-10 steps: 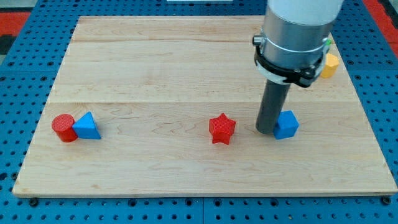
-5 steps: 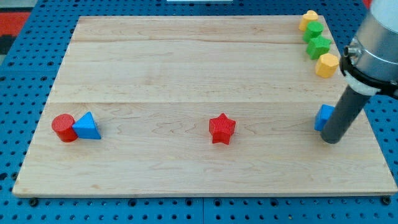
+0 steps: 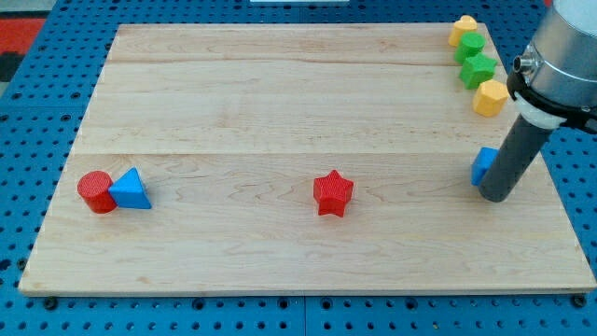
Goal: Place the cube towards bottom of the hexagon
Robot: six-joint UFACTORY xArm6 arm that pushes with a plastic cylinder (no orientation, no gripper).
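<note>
Far off toward the view's left from my tip, near the left edge of the wooden board (image 3: 280,93), a red cylinder (image 3: 95,192) stood touching a blue triangular block (image 3: 131,189), which lay just on its right. Both sat at roughly the same height in the view as my tip, with most of the board's width between them and it.

Nearer, yet well apart from my tip and to its left, a red star (image 3: 332,193) rested alone on the bare wood at about the board's middle.

The blue cube (image 3: 483,166), the task's thing, sat at the board's right side, pressed against the left flank of the dark rod; the rod hid its right part, so only a sliver of blue showed. My tip (image 3: 494,197) stood on the board touching the cube, just to the cube's right and slightly toward the view's bottom. The arm ended in this plain rod, with no fingers to open or close, so nothing was grasped; the cube merely lay against the rod.

Toward the view's top from my tip, close to the board's right edge, a slanting row of four small blocks ran up to the corner. The yellow hexagon (image 3: 490,97) was the lowest, directly above the cube with a clear gap between. Above it came a green block (image 3: 479,70) of unclear shape, then another green block (image 3: 470,46), and at the very top a yellow block (image 3: 462,30).
</note>
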